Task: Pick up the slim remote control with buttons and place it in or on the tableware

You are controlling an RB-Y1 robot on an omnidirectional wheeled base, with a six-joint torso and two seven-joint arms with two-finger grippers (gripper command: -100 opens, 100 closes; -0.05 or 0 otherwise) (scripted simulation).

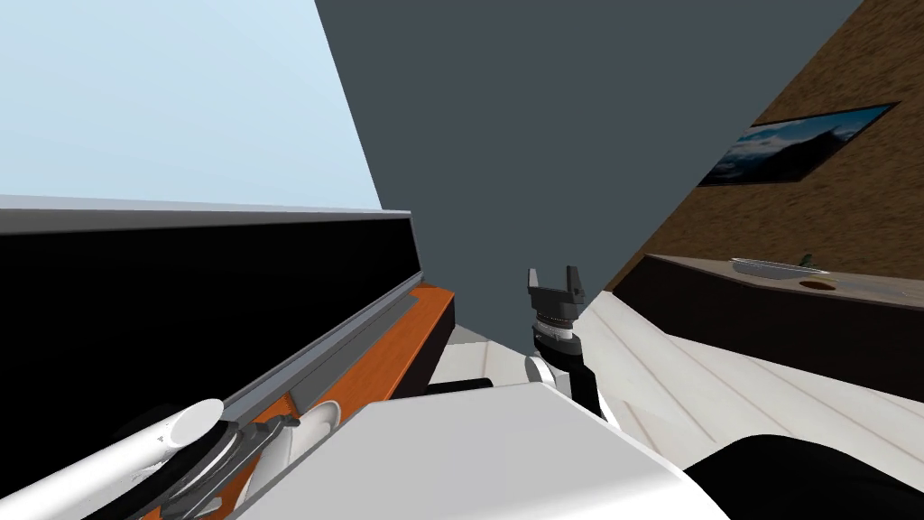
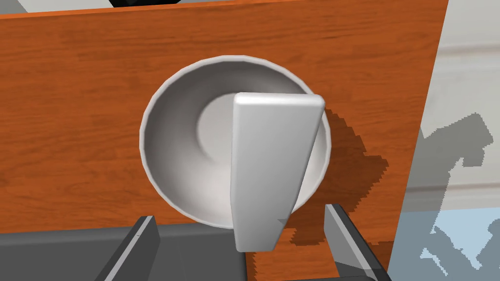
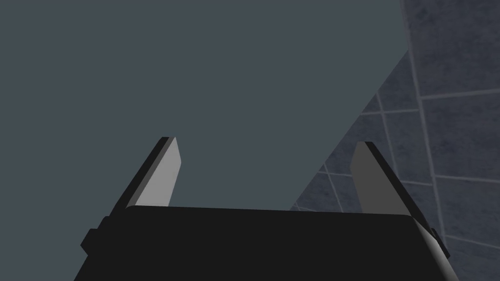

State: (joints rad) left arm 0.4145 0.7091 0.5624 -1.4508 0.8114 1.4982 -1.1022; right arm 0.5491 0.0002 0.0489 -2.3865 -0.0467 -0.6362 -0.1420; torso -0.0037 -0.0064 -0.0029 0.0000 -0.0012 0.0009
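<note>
Remote control (image 2: 268, 166): a plain, light grey slab with no buttons visible on the face that shows. It lies tilted across the bowl (image 2: 171, 146). Its far end is over the bowl's hollow, and its near end reaches out past the rim towards the left gripper (image 2: 239, 214). Whether it rests on the rim cannot be told.

Bowl: round, white-grey and deep, standing upright on an orange-brown, wood-grained tabletop (image 2: 73, 122) near one of its edges. A pale floor (image 2: 459, 97) shows beyond that edge.

Left gripper: poised above the bowl, looking down into it. Its jaws stand apart, one on each side of the remote's near end, with a clear gap to the slab on both sides, so they grip nothing. A jagged shadow (image 2: 356, 161) falls on the tabletop beside the bowl.

In the head view the left forearm (image 1: 108, 460) runs in from the lower left to the same orange tabletop, which lies along a grey ledge (image 1: 343, 325) with a black area (image 1: 180, 307) behind it.

Right gripper (image 1: 552, 271): raised in front of the robot against a dark grey wall (image 1: 559, 135), well apart from the bowl. Its jaws are spread wide and empty.

Background, right side: a dark counter (image 1: 767, 325) carrying a shallow dish (image 1: 776, 267), set against a brown textured wall (image 1: 857, 208) with a framed picture (image 1: 794, 144).
</note>
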